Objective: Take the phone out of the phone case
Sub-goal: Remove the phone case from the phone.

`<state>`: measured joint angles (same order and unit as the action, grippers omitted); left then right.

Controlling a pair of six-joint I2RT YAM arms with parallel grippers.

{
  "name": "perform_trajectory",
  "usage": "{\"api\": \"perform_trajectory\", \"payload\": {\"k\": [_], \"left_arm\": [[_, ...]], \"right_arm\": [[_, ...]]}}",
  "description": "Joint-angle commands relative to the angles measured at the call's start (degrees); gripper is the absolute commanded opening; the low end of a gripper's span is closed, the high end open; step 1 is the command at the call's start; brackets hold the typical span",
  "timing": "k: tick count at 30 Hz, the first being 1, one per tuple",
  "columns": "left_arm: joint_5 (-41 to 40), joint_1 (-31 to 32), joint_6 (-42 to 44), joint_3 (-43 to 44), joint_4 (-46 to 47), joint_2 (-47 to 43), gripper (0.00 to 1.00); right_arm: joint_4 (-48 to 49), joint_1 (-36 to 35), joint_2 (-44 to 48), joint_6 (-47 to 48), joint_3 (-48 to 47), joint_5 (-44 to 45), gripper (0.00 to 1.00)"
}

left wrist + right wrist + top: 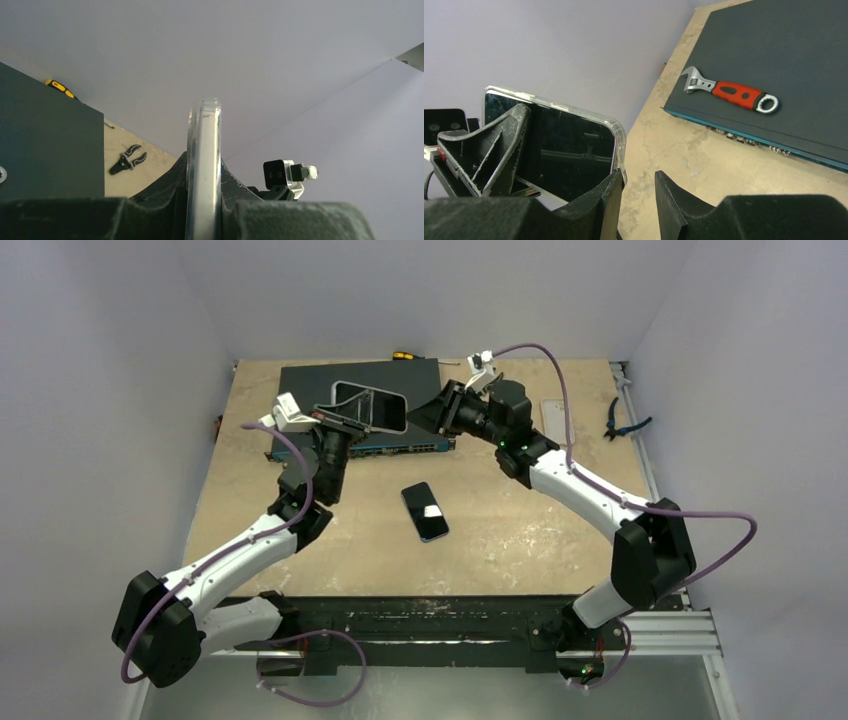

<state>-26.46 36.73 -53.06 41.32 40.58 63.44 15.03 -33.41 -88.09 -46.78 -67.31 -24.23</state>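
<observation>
My left gripper (352,420) is shut on a clear phone case (370,406) and holds it up on edge above the dark box. In the left wrist view the case (204,140) stands edge-on between the closed pads (204,212). A dark glossy phone (564,145) fills the case (617,134) in the right wrist view. My right gripper (639,200) is open a little beside it. Its left fingertip (611,187) touches the case's corner, and nothing lies between the fingers. From above, the right gripper (436,412) sits just right of the case.
A dark flat box (320,375) lies at the back, with a red-handled wrench (734,93) on it. Another dark phone (425,510) lies flat mid-table. A yellow screwdriver (403,356) and blue-handled pliers (622,423) lie near the far and right edges.
</observation>
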Motion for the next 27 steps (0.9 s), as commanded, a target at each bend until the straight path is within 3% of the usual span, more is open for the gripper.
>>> {"api": "perform_trajectory", "payload": {"k": [1, 9, 16, 20, 23, 27], "left_arm": [[19.2, 4.3, -18.2, 4.0, 24.2, -0.2, 0.00], [19.3, 4.3, -20.0, 1.8, 25.3, 1.2, 0.00], [20.5, 3.4, -22.7, -0.2, 25.8, 2.6, 0.00], [22.0, 2.3, -24.6, -0.8, 27.0, 3.8, 0.00], [22.8, 2.2, -25.0, -0.7, 28.2, 4.7, 0.00], [24.7, 2.2, -23.5, 1.1, 27.0, 4.6, 0.00]], "right_arm": [[5.3, -8.5, -3.7, -7.3, 4.3, -23.8, 0.38], [20.2, -9.4, -3.1, -16.5, 6.2, -30.2, 0.38], [26.2, -9.4, -1.6, -20.6, 8.0, -33.5, 0.39], [24.5, -9.4, -0.3, -20.1, 8.7, -33.7, 0.39], [20.5, -9.4, 0.7, -18.2, 8.7, -33.2, 0.38], [-7.5, -9.2, 1.8, -0.6, 2.2, -22.8, 0.35]]}}
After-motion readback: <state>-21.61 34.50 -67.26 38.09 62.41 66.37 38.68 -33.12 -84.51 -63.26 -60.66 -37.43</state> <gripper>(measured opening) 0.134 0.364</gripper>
